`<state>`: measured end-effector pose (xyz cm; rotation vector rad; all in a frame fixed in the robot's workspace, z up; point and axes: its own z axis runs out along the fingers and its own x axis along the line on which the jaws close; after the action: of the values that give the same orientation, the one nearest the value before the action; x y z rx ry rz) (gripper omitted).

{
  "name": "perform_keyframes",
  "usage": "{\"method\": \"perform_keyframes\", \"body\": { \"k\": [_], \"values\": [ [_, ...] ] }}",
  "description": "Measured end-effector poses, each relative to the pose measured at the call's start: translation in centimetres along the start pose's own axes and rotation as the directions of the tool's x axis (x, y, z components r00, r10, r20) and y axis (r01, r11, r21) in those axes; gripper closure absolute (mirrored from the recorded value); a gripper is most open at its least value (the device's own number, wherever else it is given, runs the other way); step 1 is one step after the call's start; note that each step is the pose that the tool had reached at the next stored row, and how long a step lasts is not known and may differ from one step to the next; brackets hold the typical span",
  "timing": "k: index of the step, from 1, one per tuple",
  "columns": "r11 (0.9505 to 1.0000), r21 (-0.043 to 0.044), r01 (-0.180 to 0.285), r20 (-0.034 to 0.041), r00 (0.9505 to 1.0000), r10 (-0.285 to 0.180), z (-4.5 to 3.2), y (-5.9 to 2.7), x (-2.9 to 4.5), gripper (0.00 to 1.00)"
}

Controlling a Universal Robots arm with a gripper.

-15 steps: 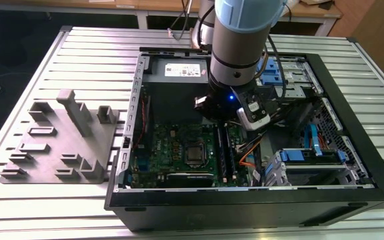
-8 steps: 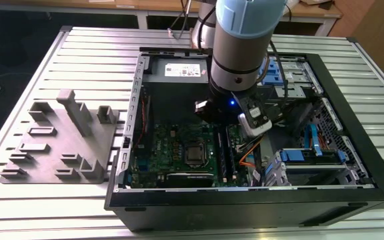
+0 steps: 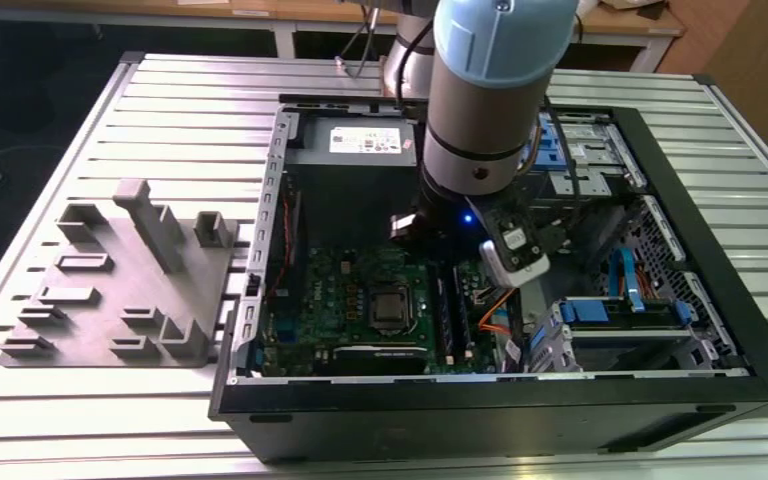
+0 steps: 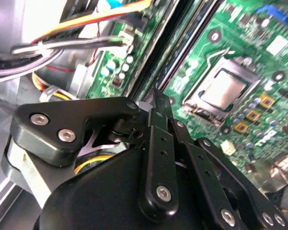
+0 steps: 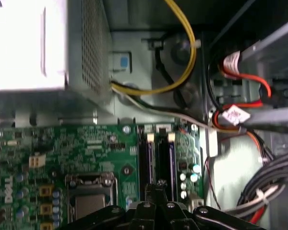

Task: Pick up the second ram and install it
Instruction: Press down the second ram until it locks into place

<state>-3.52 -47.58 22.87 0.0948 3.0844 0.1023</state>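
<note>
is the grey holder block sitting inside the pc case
No, in the exterior view the grey holder block sits on the slatted table, outside the open pc case, to the exterior view's left.

Narrow gap over the memory slots, between cable bundle and CPU socket.

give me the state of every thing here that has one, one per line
computer case: side open, lying flat on the table
gripper: inside the case, low over the memory slots, fingers close together
memory slots: sticks seated in them, as far as the first wrist view shows
processor socket: latched shut, no cooler on it
grey holder block: on the table beside the case, slots empty
</note>
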Motion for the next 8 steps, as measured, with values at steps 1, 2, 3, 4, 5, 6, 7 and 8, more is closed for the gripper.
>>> {"method": "perform_keyframes", "body": {
  "k": [1,2,3,4,5,6,7,8],
  "values": [
    [1.0000,0.0058,0.000,0.0004,1.0000,0.000,-0.01,-0.18,-0.01,0.93],
    [0.9999,0.0107,0.001,0.0006,1.0000,-0.001,-0.03,-0.41,-0.03,0.93],
    [0.9999,0.0137,0.001,0.0008,1.0000,-0.001,-0.04,-0.63,-0.04,0.93],
    [0.9999,0.0160,0.001,0.0009,1.0000,-0.001,-0.05,-0.85,-0.06,0.93],
    [0.9998,0.0178,0.001,0.0010,1.0000,-0.001,-0.07,-1.07,-0.07,0.93],
    [0.9998,0.0193,0.001,0.0010,1.0000,-0.001,-0.08,-1.28,-0.08,0.93],
    [0.9998,0.0207,0.001,0.0012,1.0000,-0.001,-0.09,-1.50,-0.10,0.93],
    [0.9998,0.0217,0.001,0.0013,1.0000,-0.001,-0.10,-1.71,-0.11,0.93]
  ]
}}
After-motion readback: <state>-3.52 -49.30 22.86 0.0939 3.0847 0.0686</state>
